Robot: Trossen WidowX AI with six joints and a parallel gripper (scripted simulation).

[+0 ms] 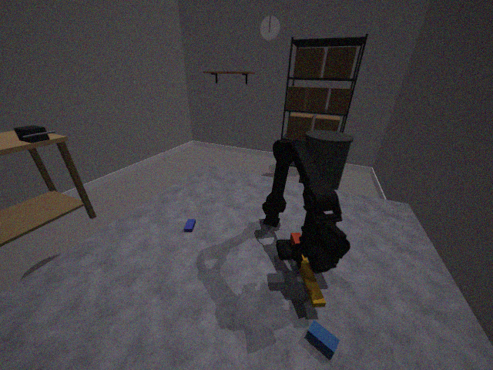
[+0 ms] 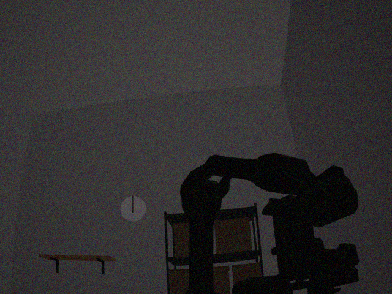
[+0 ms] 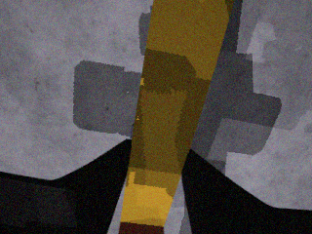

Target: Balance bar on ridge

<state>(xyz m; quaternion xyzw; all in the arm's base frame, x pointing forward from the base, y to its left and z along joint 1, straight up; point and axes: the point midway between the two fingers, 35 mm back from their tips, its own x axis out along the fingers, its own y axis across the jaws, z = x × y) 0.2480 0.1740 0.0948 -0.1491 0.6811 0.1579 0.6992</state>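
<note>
The yellow bar (image 1: 313, 288) (image 3: 180, 29) has a red end piece (image 1: 295, 238) (image 3: 141, 228). My gripper (image 1: 301, 259) (image 3: 157, 150) is shut on the bar, with one finger on each side of it in the wrist view. The bar seems to be off the surface, its shadow falling beside it. A blue wedge-like block (image 1: 322, 338), which looks like the ridge, stands on the surface in front of the bar's yellow end in the top view. The wrist view does not show it. The arm hides part of the bar, and its exact height is unclear. The exterior view shows neither bar nor ridge.
A small dark blue brick (image 1: 189, 225) lies left of the arm's base on the mottled grey surface (image 1: 131, 294). A wooden table (image 1: 75, 179), a grey bin (image 1: 326, 159) and a shelf rack (image 1: 320, 79) (image 2: 237, 256) stand in the background.
</note>
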